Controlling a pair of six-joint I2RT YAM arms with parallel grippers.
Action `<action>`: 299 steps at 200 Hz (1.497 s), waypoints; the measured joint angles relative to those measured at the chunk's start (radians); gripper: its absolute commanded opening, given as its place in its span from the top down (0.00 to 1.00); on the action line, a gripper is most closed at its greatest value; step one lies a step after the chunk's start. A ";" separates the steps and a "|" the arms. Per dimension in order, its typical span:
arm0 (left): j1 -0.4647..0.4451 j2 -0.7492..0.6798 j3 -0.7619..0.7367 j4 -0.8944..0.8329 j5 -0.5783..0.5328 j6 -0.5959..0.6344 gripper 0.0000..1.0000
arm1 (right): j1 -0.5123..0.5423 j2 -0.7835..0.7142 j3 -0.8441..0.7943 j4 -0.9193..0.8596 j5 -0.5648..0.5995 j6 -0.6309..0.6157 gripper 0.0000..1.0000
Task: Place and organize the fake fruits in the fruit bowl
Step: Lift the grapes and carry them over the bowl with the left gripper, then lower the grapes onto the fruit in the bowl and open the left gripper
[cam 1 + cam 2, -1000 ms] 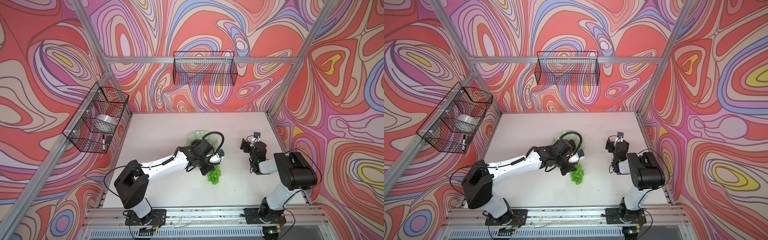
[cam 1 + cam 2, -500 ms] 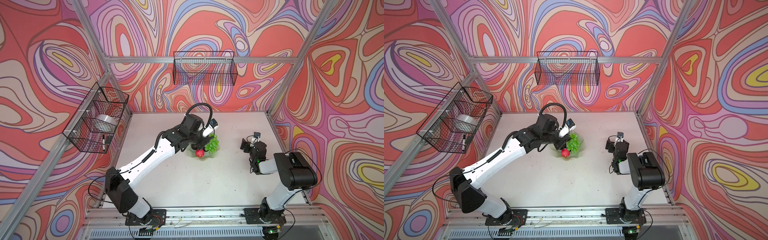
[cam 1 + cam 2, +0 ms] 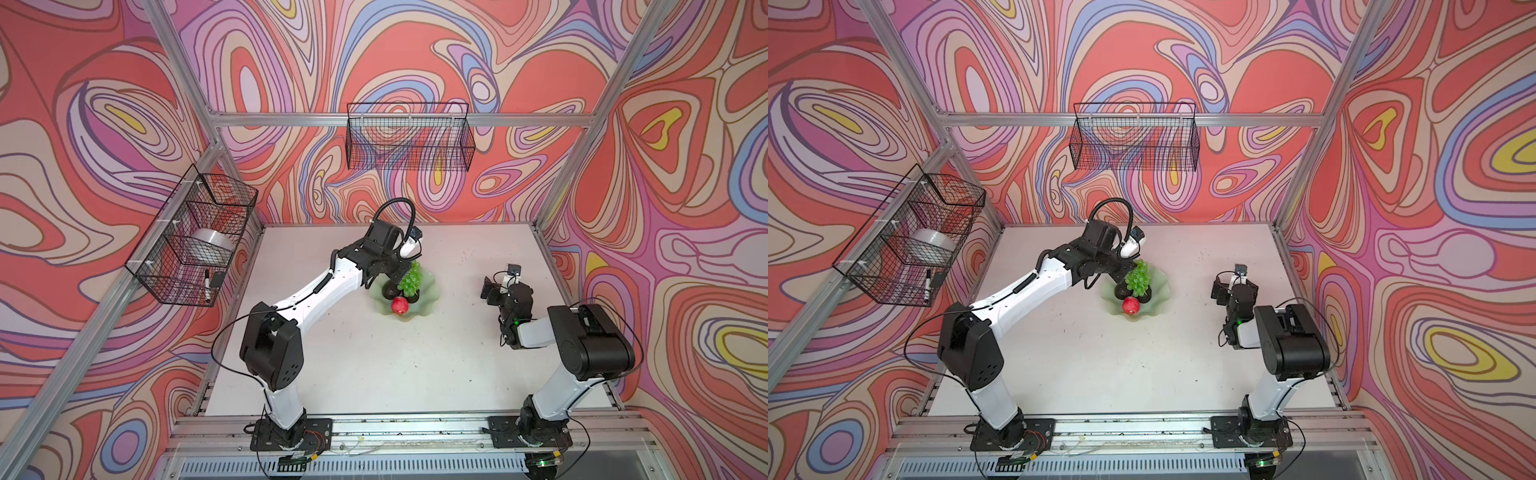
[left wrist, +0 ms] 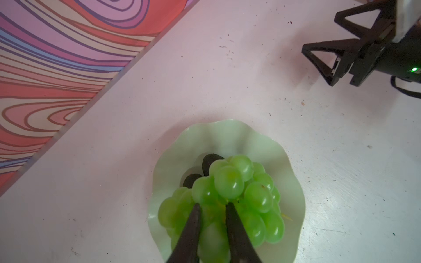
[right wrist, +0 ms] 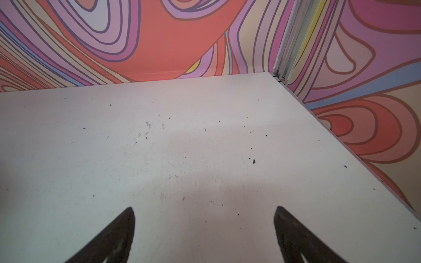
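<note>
Change: I have the grapes [image 4: 230, 182] off the table [image 4: 114, 159], now above the fruit bowl [image 4: 227, 134], over the avocados [image 4: 210, 159] | left gripper [image 4: 213, 206] clenched on them | right gripper [image 5: 205, 207] spread, empty | remaining: lower, let go.

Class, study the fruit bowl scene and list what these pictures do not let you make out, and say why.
- Avocados: left wrist view, mostly behind the grapes; only dark tips show.
- Left gripper: left wrist view, whether it pinches a stem or a grape is buried in the bunch.
- Small black item in the side basket: in a top view, too small, behind wire mesh.
</note>
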 measured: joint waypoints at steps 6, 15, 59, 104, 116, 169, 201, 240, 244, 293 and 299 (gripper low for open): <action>0.003 0.010 -0.002 0.010 0.000 -0.008 0.80 | 0.000 0.000 0.000 0.000 0.000 0.000 0.02; 0.008 0.018 -0.007 0.025 -0.002 -0.017 0.79 | 0.000 0.000 0.000 0.000 0.000 0.000 0.02; 0.024 0.022 -0.017 0.078 -0.002 -0.040 0.74 | 0.000 0.000 0.000 0.000 0.000 0.000 0.02; 0.024 0.022 -0.077 0.101 0.010 -0.052 0.64 | 0.000 0.000 0.000 0.000 0.000 0.000 0.02; 0.024 0.023 -0.088 0.103 0.013 -0.056 0.58 | 0.000 0.000 0.000 0.000 0.000 0.000 0.02; 0.024 0.025 -0.134 0.114 0.016 -0.077 0.34 | 0.000 0.000 0.000 0.000 0.000 0.000 0.02; 0.024 0.024 -0.150 0.117 0.016 -0.087 0.00 | 0.000 0.000 0.000 0.000 0.000 0.000 0.02; 0.024 0.023 -0.162 0.121 0.021 -0.092 0.00 | 0.000 0.000 0.000 0.000 0.000 0.000 0.02; 0.024 0.022 -0.162 0.121 0.024 -0.092 0.00 | 0.000 0.000 0.000 0.000 0.000 0.000 0.02; 0.049 0.000 -0.164 0.122 0.082 -0.111 0.00 | 0.000 0.000 0.000 0.000 0.000 0.000 0.02; 0.054 -0.008 -0.169 0.125 0.093 -0.117 0.00 | 0.000 0.000 0.000 0.000 0.000 0.000 0.02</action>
